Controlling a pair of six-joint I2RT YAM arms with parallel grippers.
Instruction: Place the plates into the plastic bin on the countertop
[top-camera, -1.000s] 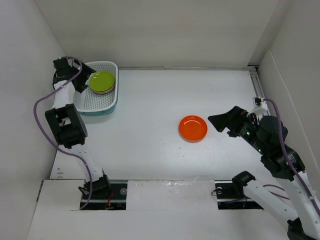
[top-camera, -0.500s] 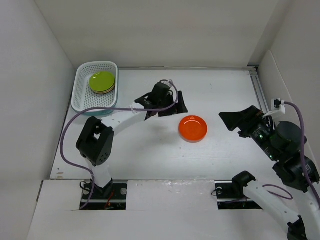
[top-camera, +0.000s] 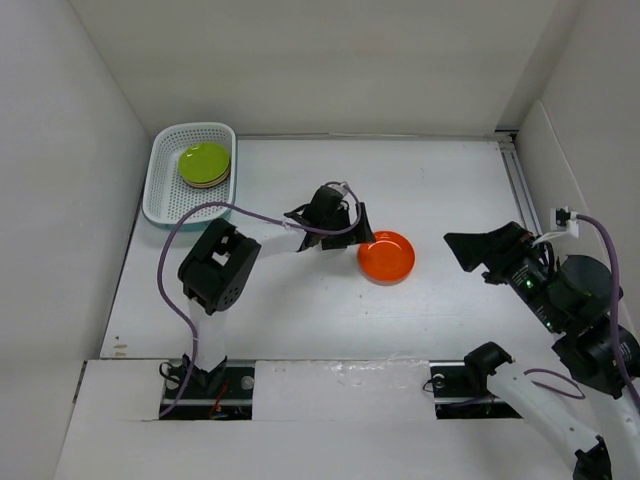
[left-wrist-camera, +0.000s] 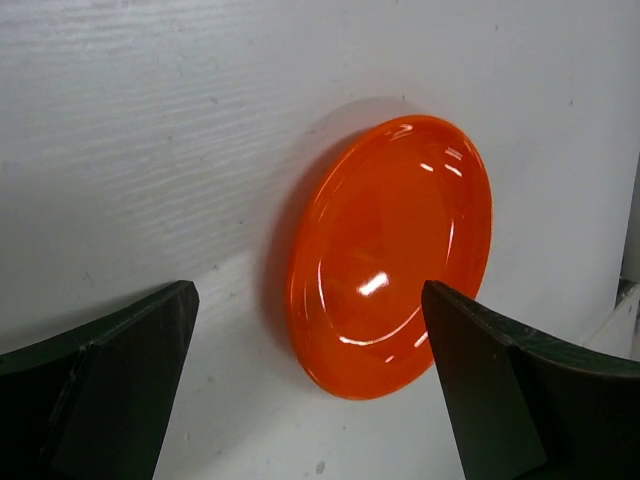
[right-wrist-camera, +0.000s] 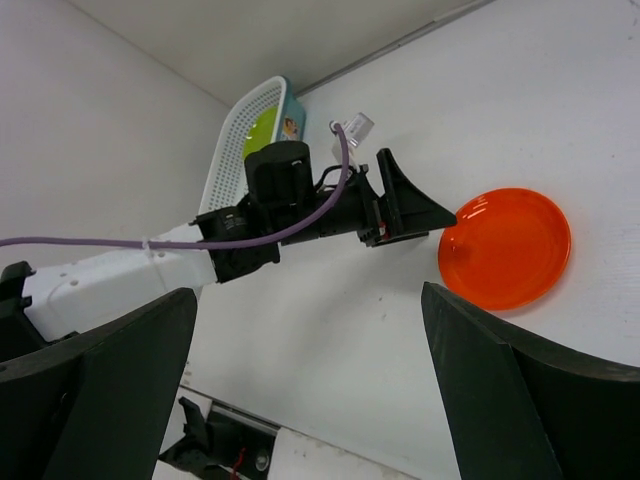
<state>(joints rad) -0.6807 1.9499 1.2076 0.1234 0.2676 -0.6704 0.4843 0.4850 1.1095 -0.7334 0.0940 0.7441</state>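
Note:
An orange plate (top-camera: 386, 256) lies alone on the white countertop (top-camera: 450, 190); it also shows in the left wrist view (left-wrist-camera: 392, 255) and the right wrist view (right-wrist-camera: 506, 247). My left gripper (top-camera: 358, 232) is open, low at the plate's left edge, the plate just beyond its fingertips. The white plastic bin (top-camera: 190, 200) stands at the far left with a plate stack, a lime green plate (top-camera: 204, 162) on top. My right gripper (top-camera: 468, 247) is open and empty, raised to the right of the orange plate.
White wall panels close in the countertop on the left, back and right. A metal rail (top-camera: 517, 180) runs along the right edge. My left arm's purple cable (top-camera: 250, 212) loops over the surface between the bin and the plate.
My left arm swung from the bin across to the orange plate and dropped to its left edge. My right gripper drew back to the right, away from the plate.

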